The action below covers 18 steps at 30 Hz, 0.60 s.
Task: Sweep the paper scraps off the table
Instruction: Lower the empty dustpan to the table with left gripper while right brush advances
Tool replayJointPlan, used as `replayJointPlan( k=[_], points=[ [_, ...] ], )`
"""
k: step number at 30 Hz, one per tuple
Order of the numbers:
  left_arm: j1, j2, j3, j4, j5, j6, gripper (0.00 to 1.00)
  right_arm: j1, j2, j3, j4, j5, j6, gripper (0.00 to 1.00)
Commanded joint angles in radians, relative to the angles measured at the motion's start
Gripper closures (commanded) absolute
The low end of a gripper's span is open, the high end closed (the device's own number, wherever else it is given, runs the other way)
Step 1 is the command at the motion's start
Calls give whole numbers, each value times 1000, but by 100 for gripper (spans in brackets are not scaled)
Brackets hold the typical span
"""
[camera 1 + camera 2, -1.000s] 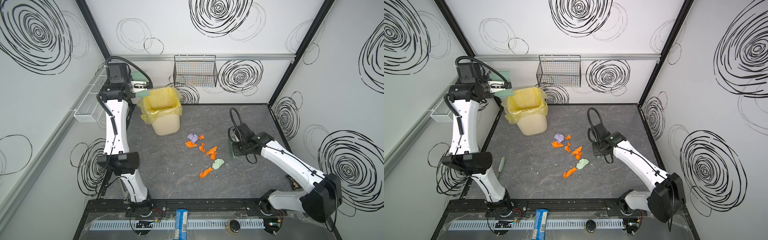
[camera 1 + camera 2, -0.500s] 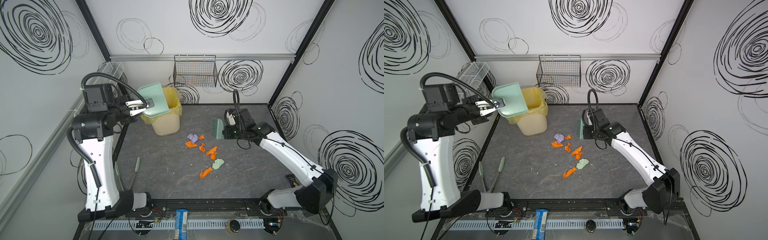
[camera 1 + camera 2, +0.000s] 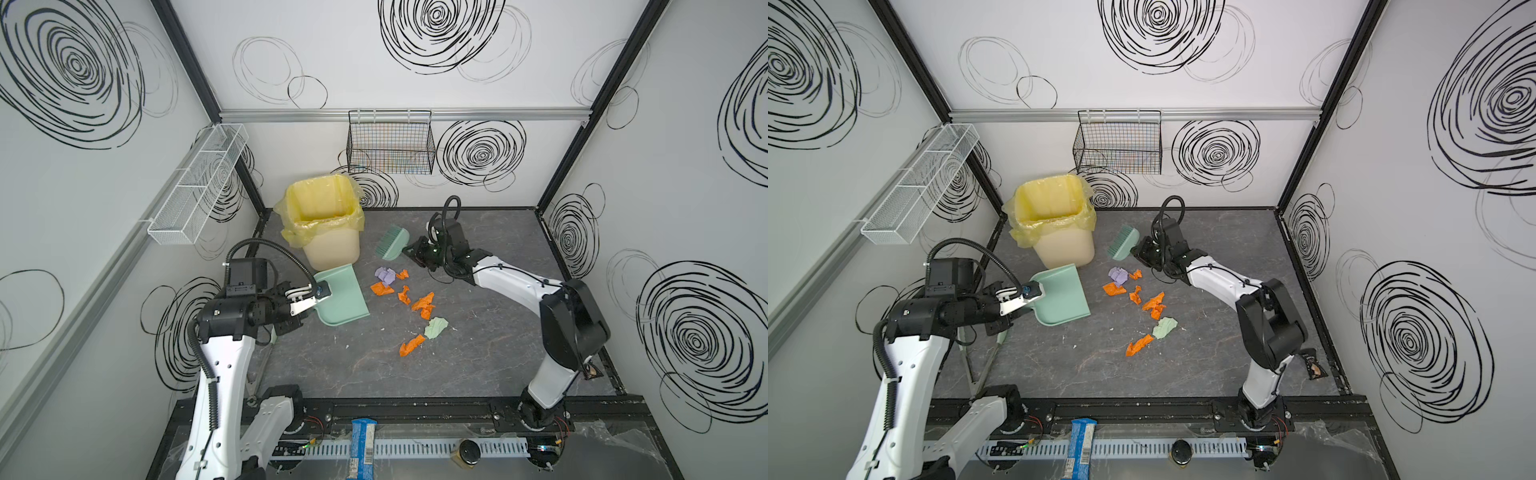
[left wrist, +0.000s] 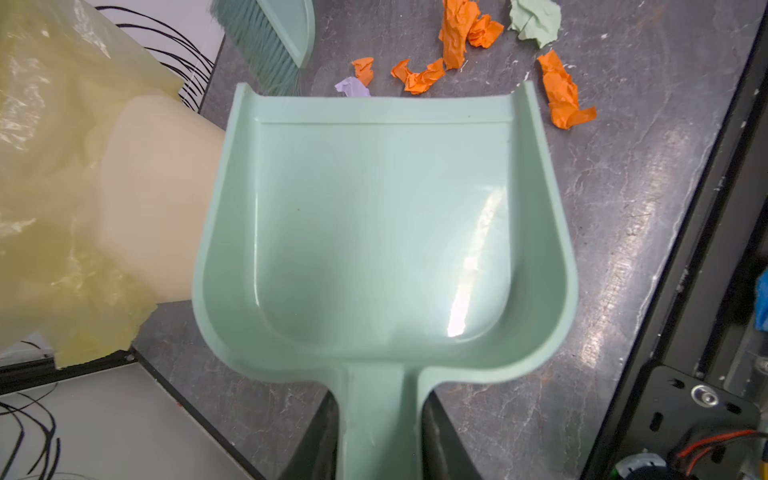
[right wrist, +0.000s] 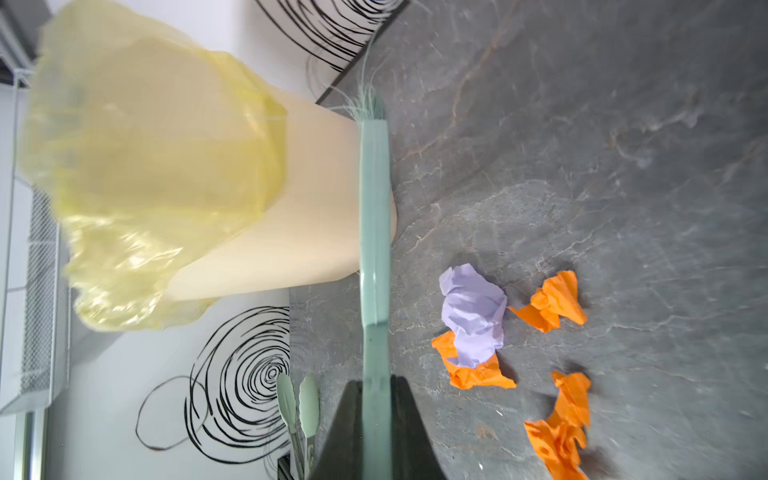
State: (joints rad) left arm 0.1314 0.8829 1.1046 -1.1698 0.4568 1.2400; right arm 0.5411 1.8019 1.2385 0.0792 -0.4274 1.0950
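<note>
Has swung the mint-green plastic dustpan (image 3: 343, 297) down from over the rim of the cream plastic bin with yellow liner (image 3: 328, 245) to a low spot just beside that bin, open mouth turned toward the paper scraps (image 3: 422, 305). Grips the pan's handle with the left gripper (image 3: 318, 293), fingers (image 4: 316, 440) clamped on either side. Shows an empty pan in the left wrist view, lip right at a lilac scrap (image 4: 351, 87); cannot tell whether resting on the tabletop (image 3: 498, 353) or just above. Has meanwhile carried the mint-green bristle brush (image 3: 392, 243) from the right of the scraps round to their far side, near the bin, with the right gripper (image 3: 411, 251) fingers (image 5: 345, 432) shut on its handle. Leaves the scraps where they lay a second ago: orange, lilac and pale green, strung loosely across the middle of the tabletop, between pan and right arm. Points, most likely, to a trip to the bin finished and a fresh sweep being set up, with pan as catcher and brush behind the pile. Still needs all these scraps swept.
</note>
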Motion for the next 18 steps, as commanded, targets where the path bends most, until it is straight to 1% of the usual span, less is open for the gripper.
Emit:
replayJointPlan(
  k=[1, 4, 8, 12, 18],
  points=[
    [-1, -31, -62, 61, 55, -32, 100, 6, 38, 3, 182, 11, 159, 100],
    [-1, -40, -110, 73, 70, -44, 100, 12, 98, -5, 229, 9, 197, 100],
    [1, -42, -146, 90, 85, -51, 100, 35, 113, -35, 222, 19, 186, 100],
    [1, -33, -171, 118, 84, -52, 100, 38, 71, -152, 262, 6, 187, 100],
    [1, -2, -175, 142, 103, -61, 100, 39, -33, -327, 288, -14, 171, 100]
  ],
)
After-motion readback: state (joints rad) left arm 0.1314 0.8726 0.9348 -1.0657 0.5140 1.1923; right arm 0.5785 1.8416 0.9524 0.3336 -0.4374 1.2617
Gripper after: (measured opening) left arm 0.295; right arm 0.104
